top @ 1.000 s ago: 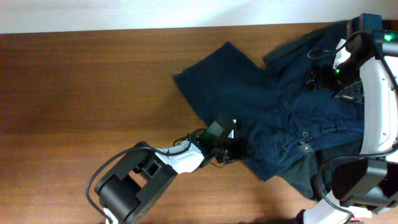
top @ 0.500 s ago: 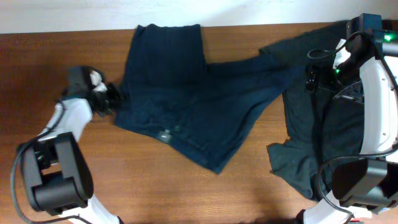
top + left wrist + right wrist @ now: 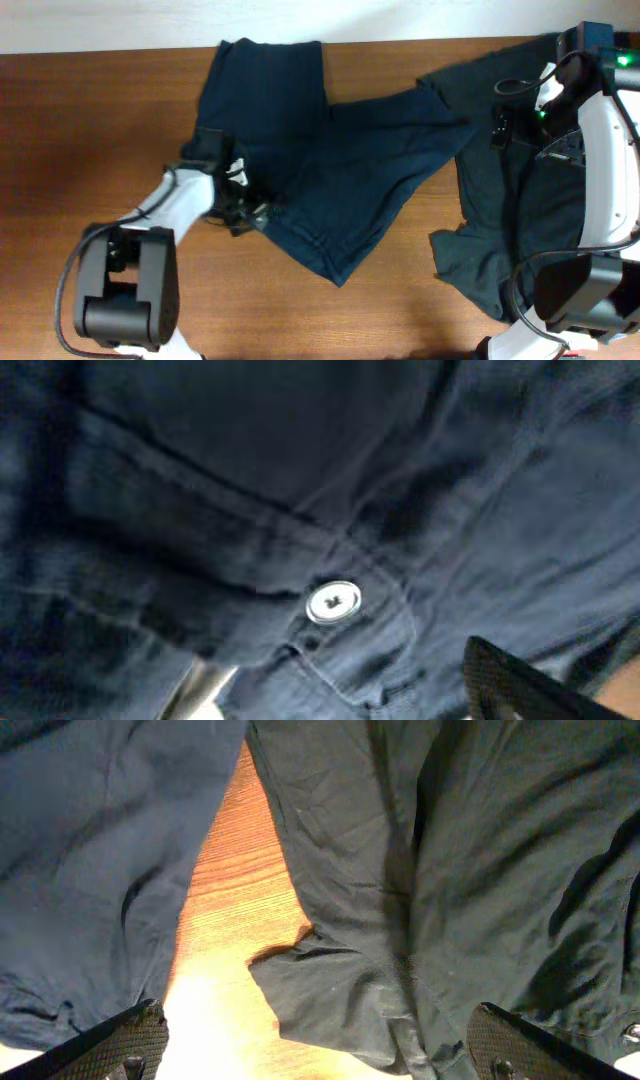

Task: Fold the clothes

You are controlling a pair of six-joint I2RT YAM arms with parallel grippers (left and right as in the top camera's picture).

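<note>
The clothes are two pieces. Navy trousers lie spread across the table's middle, with one leg reaching right toward the charcoal shirt. My left gripper hovers at the trousers' waistband, jaws wide apart. In the left wrist view the gripper shows navy fabric and the silver waistband button under and between its fingertips, with nothing pinched. My right gripper stands open over the shirt. The right wrist view shows the same gripper above a shirt edge and a strip of bare wood.
The wooden table stretches left of the trousers. A pale wall edge runs along the far side. The right arm's white body and cables hang over the shirt at the right edge.
The trousers were pulled left off the shirt and laid out. My left gripper then went from their left edge to the waistband and opened. The right arm stayed put.
</note>
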